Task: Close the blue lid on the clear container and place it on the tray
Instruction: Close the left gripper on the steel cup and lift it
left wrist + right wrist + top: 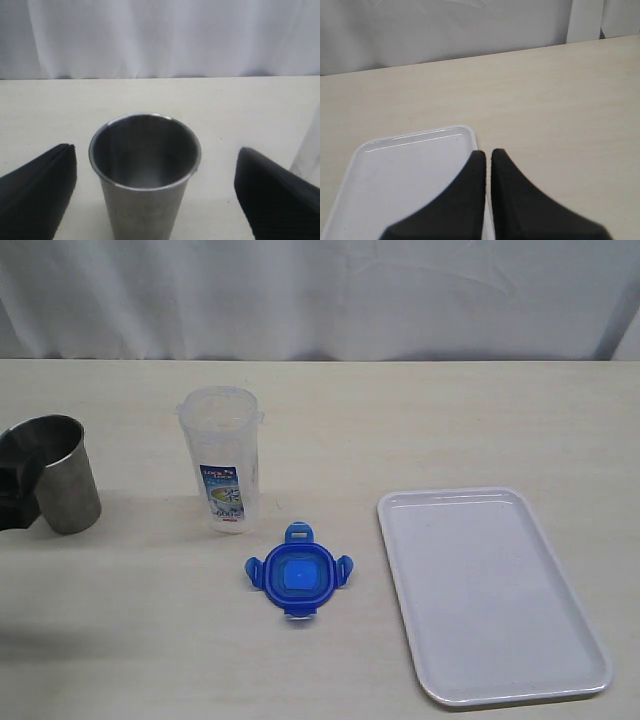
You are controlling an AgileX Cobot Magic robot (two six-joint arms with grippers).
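Note:
The clear container (pixel 222 458) stands upright and lidless left of centre, with its blue-and-white label facing the camera. In front of it the blue lid (pixel 298 575) lies flat on the table, flaps splayed out. The white tray (pixel 490 590) lies at the right with nothing on it. My left gripper (pixel 155 151) is open at the far left, its fingers on either side of a steel cup (pixel 145 165) without touching it. My right gripper (pixel 487 152) is shut on nothing and hovers short of the tray, on its near side; it is outside the exterior view.
The steel cup (pixel 62 472) stands at the table's left edge, a hand's width left of the container. A sliver of the clear container (pixel 311 150) shows beside the left gripper's finger. A white curtain backs the table.

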